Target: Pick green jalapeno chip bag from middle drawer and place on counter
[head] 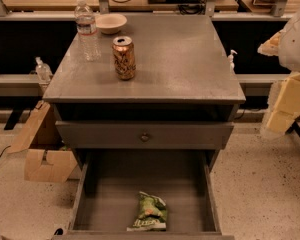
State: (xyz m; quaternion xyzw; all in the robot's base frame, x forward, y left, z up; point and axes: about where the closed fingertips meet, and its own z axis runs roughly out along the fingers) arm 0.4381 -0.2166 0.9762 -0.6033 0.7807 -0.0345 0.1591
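Note:
The green jalapeno chip bag (149,213) lies flat on the floor of the open middle drawer (95,194), near its front edge and about in the middle. The counter (180,59) is the grey cabinet top above it. My gripper (284,108) hangs at the right edge of the camera view, beside the cabinet's right side at about counter height, well away from the bag and holding nothing that I can see.
A gold-brown drink can (124,58), a water bottle (87,30) and a pale bowl (110,23) stand on the counter's left and back part. A closed drawer front with a round knob (145,136) sits above the open drawer. Cardboard boxes (45,154) lie on the floor at left.

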